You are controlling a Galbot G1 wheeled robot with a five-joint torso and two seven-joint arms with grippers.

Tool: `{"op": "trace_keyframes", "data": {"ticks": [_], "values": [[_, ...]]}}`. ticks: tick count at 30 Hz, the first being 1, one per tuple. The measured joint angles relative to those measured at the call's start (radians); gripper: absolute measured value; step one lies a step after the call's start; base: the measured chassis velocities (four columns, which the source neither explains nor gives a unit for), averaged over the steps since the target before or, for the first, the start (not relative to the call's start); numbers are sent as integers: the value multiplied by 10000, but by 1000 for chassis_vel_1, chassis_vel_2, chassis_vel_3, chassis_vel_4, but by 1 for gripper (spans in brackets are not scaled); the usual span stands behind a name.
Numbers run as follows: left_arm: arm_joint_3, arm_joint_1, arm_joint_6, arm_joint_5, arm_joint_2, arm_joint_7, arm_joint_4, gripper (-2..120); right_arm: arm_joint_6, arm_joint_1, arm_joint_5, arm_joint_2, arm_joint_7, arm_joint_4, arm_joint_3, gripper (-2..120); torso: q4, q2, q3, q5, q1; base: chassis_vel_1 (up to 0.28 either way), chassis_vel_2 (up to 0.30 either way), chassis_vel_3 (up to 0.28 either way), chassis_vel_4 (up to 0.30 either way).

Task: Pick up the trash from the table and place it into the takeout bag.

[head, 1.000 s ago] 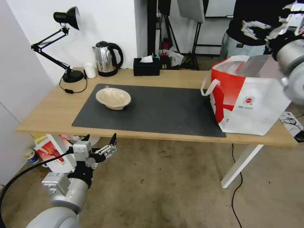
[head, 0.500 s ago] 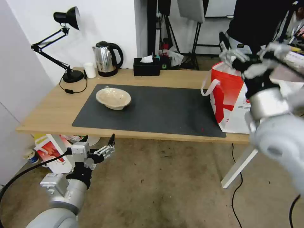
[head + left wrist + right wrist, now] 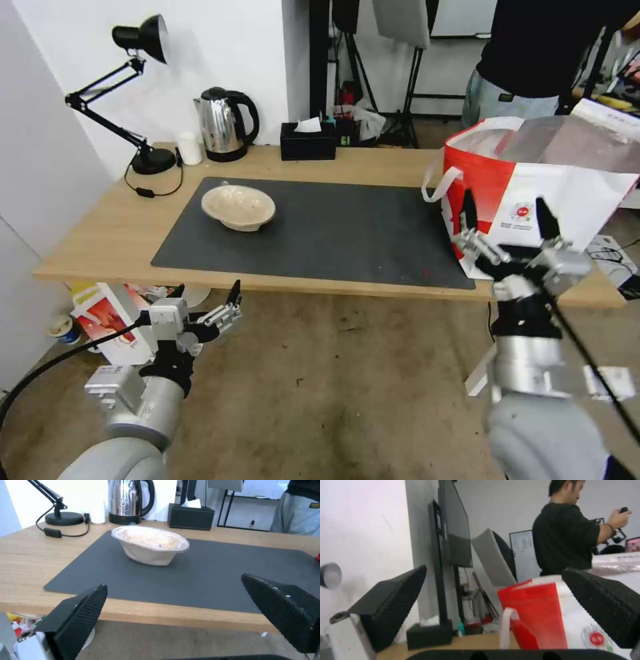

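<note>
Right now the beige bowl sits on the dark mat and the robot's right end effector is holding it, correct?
Not quite. In the head view the beige bowl does sit on the dark mat, but the right end effector is open and empty, over by the takeout bag.

Your table (image 3: pixel 120 233), with what sits on it

You have a dark mat (image 3: pixel 320 233) holding the beige bowl (image 3: pixel 239 207); lamp (image 3: pixel 143 93), white cup (image 3: pixel 190 147), kettle (image 3: pixel 225 124), tissue box (image 3: pixel 308 141) along the far edge; takeout bag (image 3: pixel 533 207) right.

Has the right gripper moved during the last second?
Yes. The right gripper came down from above the takeout bag to the bag's near side, open, by the table edge.
</note>
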Motion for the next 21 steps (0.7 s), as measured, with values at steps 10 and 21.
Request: {"op": "trace_keyframes", "data": {"ticks": [10, 21], "values": [[44, 41, -13, 63, -103, 1, 0, 100, -625, -822, -1053, 207, 931, 138, -713, 100, -3, 0, 0, -1, 0, 0, 0, 0, 0], [60, 78, -97, 91, -134, 4, 0, 100, -1519, -1447, -758, -142, 1833, -6, -1466, 100, -3, -1, 0, -1, 0, 0, 0, 0, 0]]}}
